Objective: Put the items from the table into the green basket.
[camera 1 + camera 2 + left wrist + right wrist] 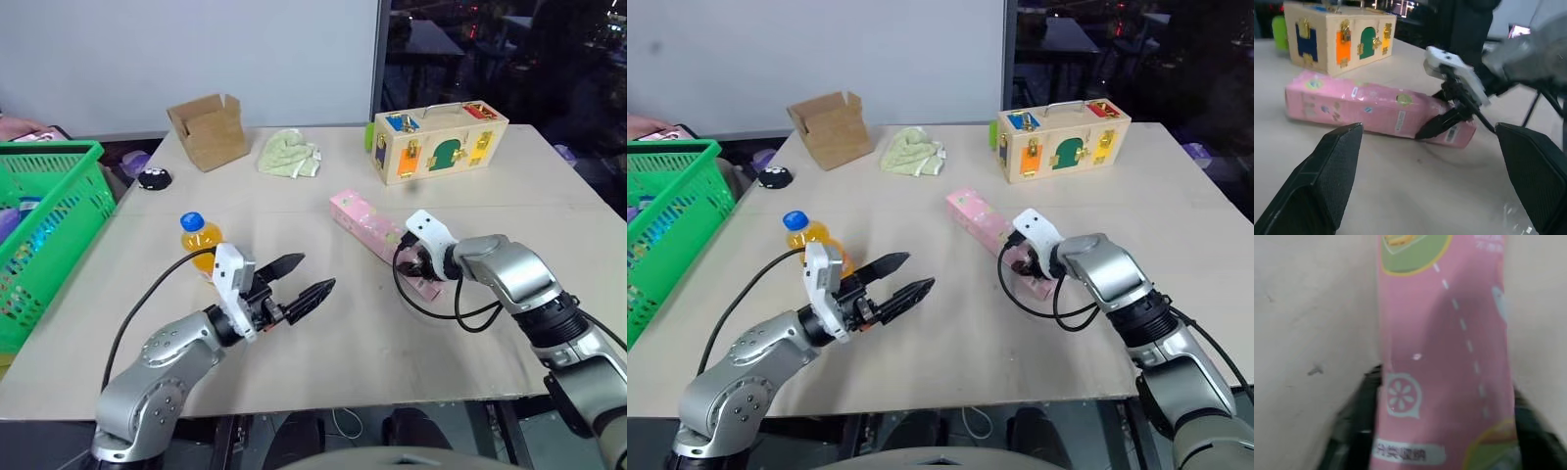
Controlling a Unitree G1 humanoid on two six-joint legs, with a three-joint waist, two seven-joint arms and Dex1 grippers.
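Cardboard, by its look: the pink box [377, 231] seems light, stiff and slick-wrapped, likely to pivot if taken so near one end. The right gripper [1442, 122] is clenched across its near end, one finger on either long side, box flat on the table [509, 186]. The left gripper [302, 284] hangs released, orange-drink bottle [200, 238] just behind it, green basket [54, 211] well beyond.

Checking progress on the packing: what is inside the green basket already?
Through the green basket lattice, purple and bluish shapes show, unidentifiable. Its far side lies out of frame.
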